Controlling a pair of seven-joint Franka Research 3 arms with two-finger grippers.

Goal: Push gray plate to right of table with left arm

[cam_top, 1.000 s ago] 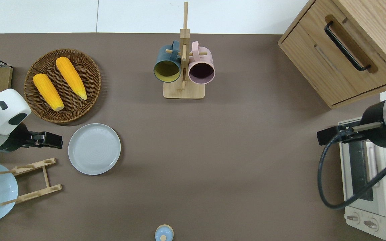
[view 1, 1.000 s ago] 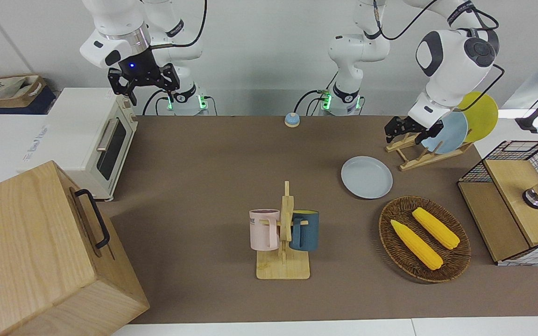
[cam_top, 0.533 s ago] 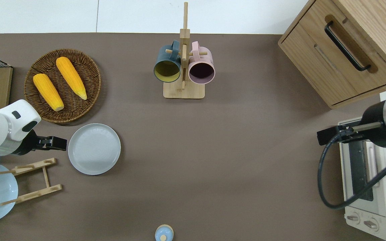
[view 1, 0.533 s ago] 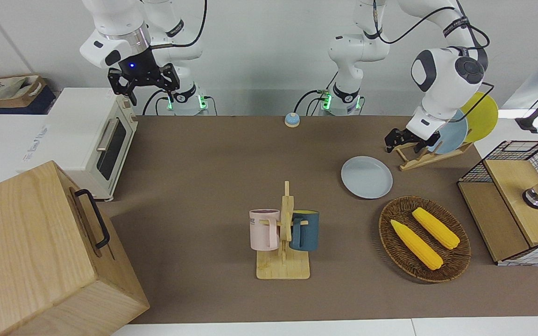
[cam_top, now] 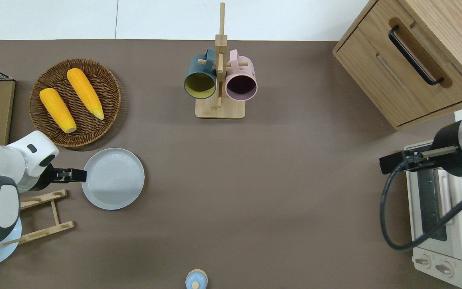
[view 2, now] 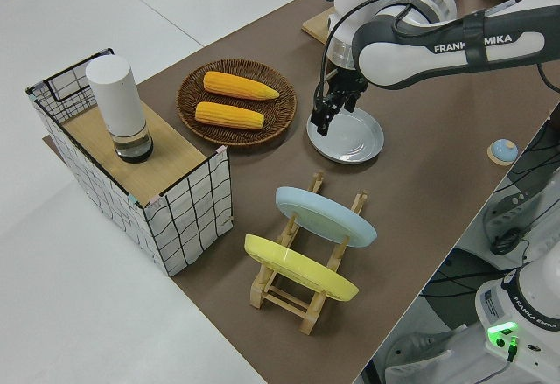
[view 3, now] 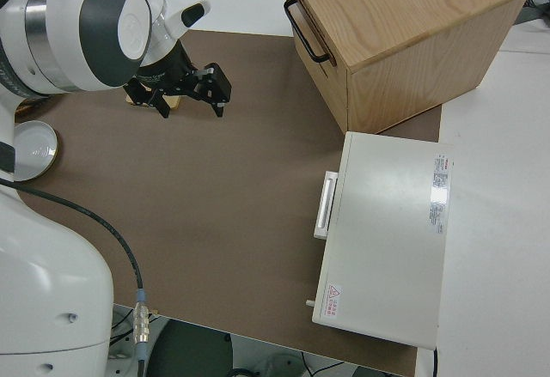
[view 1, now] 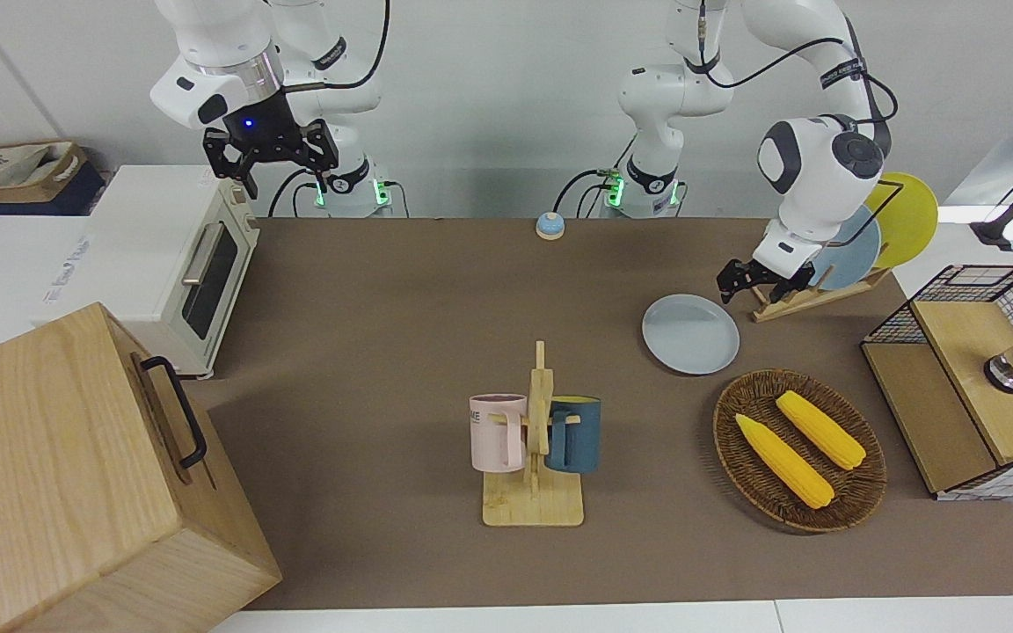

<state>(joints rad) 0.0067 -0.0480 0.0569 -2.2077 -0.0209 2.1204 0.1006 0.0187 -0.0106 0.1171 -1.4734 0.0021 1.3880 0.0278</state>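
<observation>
The gray plate (view 1: 690,334) lies flat on the brown table (view 1: 383,308) toward the left arm's end, between the wicker basket and the dish rack. It also shows in the overhead view (cam_top: 113,178) and the left side view (view 2: 350,142). My left gripper (view 1: 726,288) is low and points almost straight down. Its tip (cam_top: 82,175) is above the table near the plate, on the side toward the left arm's end of the table; I cannot tell whether it touches the plate. It also shows in the left side view (view 2: 318,124). My right gripper (view 1: 282,171) is parked, open and empty.
A wooden dish rack (view 1: 788,303) holds a sky-blue plate (view 1: 854,255) and a yellow plate (view 1: 911,215). A wicker basket (view 1: 858,492) holds two corn cobs. A mug rack (view 1: 533,505) stands mid-table. A bell (view 1: 549,226), toaster oven (view 1: 181,264) and wooden cabinet (view 1: 58,466) are there too.
My left gripper has come down almost straight. The plate has not moved. The right arm has not moved.
</observation>
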